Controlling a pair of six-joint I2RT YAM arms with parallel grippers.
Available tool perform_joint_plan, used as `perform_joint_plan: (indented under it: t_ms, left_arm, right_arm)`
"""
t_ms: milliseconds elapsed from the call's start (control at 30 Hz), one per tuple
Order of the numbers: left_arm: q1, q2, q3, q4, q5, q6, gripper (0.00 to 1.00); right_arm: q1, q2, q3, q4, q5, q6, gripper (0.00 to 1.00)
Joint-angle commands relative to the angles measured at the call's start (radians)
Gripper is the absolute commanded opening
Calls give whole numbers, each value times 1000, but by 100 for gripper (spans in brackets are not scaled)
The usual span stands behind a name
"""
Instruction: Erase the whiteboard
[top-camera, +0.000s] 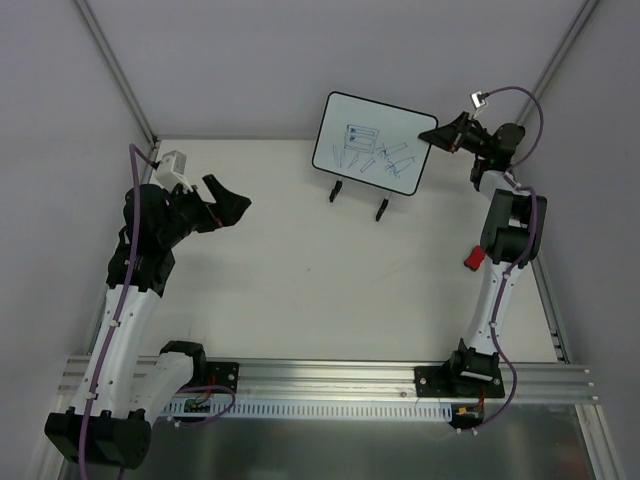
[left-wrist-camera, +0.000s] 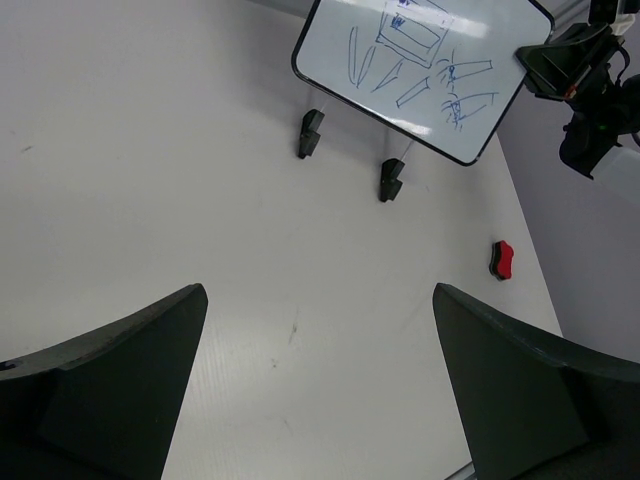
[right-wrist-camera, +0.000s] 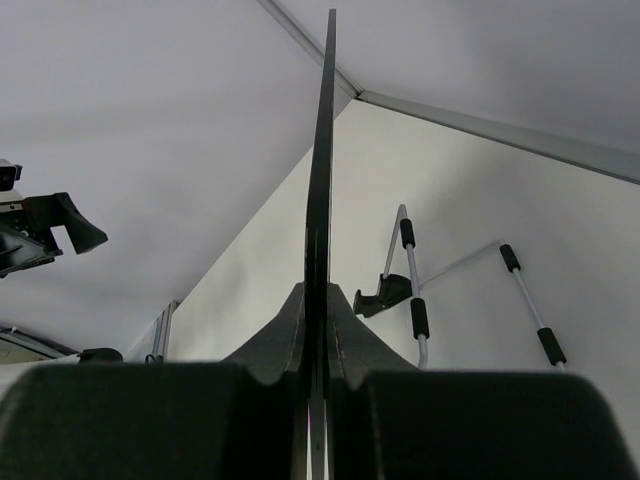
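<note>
The whiteboard (top-camera: 372, 142) is held tilted, off the stand's two black feet, at the back of the table, with blue marker drawings on it. It also shows in the left wrist view (left-wrist-camera: 415, 65). My right gripper (top-camera: 436, 134) is shut on the board's right edge, and the right wrist view shows the board edge-on (right-wrist-camera: 320, 180) between the two fingers. My left gripper (top-camera: 228, 203) is open and empty, held above the table at the left. The red eraser (left-wrist-camera: 502, 258) lies on the table near the right edge, and in the top view (top-camera: 473, 259) it is partly hidden behind the right arm.
The board's wire stand legs (right-wrist-camera: 412, 280) reach back behind it. The white table (top-camera: 300, 280) is bounded by grey walls at the back and sides. An aluminium rail (top-camera: 330, 380) runs along the near edge.
</note>
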Motion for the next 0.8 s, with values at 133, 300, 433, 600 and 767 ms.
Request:
perform_joint_plan:
  t_ms: [133, 300, 433, 600, 767]
  left_arm:
    - [-5, 7, 21, 2, 10, 154, 99]
    - [-5, 53, 29, -2, 54, 365, 99]
    - [-7, 137, 65, -3, 151, 497, 99]
    - [-7, 260, 134, -3, 208, 501, 99]
    - [-5, 378, 185, -2, 265, 438, 99]
  right_arm:
    - [51, -132, -75, 303, -66, 210, 0]
    - [126, -210, -206, 406, -161, 266, 0]
    - [170, -262, -285, 451, -201, 269, 0]
    - [241, -320, -366, 451, -201, 235, 0]
    - [273, -376, -424, 451, -184, 209, 0]
